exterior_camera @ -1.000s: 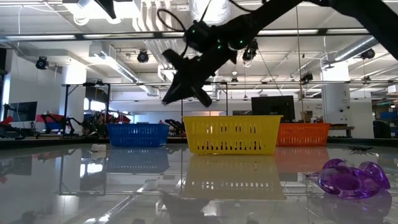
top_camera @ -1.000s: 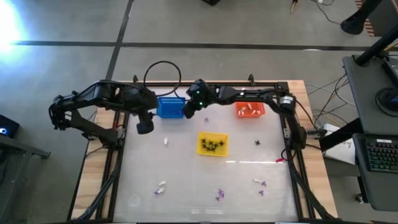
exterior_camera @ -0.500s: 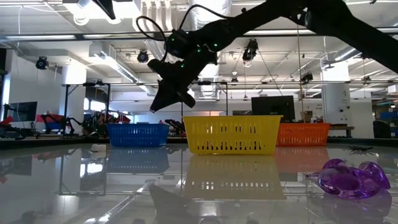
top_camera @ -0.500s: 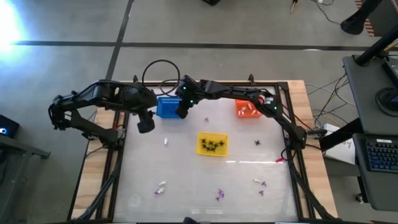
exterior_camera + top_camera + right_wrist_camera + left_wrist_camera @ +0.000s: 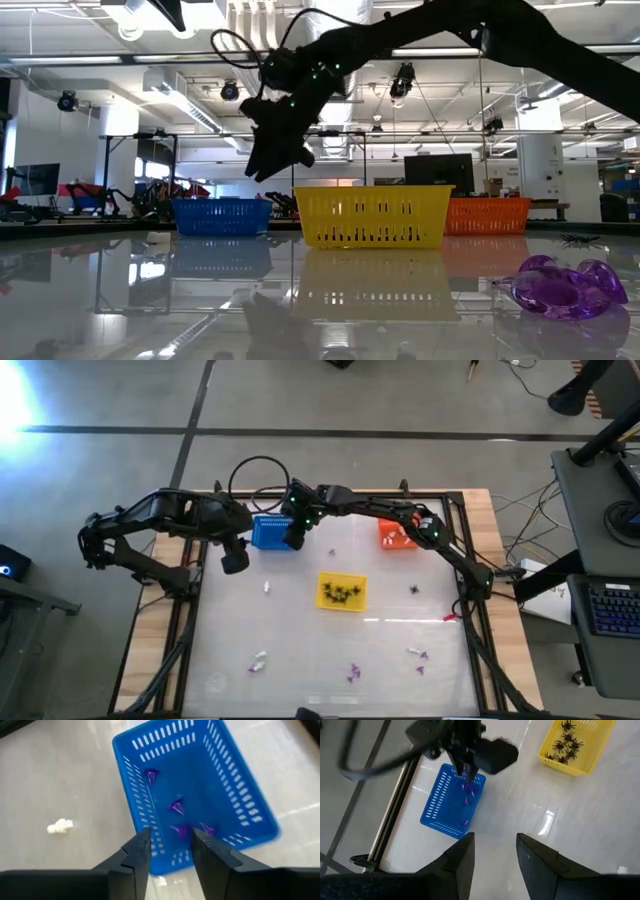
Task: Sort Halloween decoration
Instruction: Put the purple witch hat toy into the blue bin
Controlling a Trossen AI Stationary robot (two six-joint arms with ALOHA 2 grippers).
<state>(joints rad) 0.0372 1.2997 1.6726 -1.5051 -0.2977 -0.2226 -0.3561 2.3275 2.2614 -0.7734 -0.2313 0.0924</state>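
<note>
High view gives us the layout, so we read across it from the left. The left end effector (image 5: 233,561) hangs over the surface near its far left corner, just left of the blue basket (image 5: 272,532); in its own wrist view its fingers (image 5: 462,857) stand parted with nothing between them, so we take this arm to be waiting clear of the drop.

The right end effector (image 5: 294,538) reaches across to hover over the blue basket at the far edge. In the right wrist view its fingers (image 5: 137,851) are spread and empty, directly above the purple trinkets (image 5: 176,806) lying on the basket floor. We judge it has let a purple piece go here: the height keeps the fingers clear of the basket rim, and the colour in the basket matches.

Toward the middle sits the yellow basket (image 5: 341,592), holding the black spiders (image 5: 567,743). Farther right along the far edge is the orange basket (image 5: 401,536) with white pieces in it, partly under the right arm. So each basket collects one kind.

Loose pieces remain: a white trinket (image 5: 267,587) left of the yellow basket, a black spider (image 5: 414,590) to its right, and several white and purple ones (image 5: 353,674) along the near edge. We judge the sort is only partly done.
</note>
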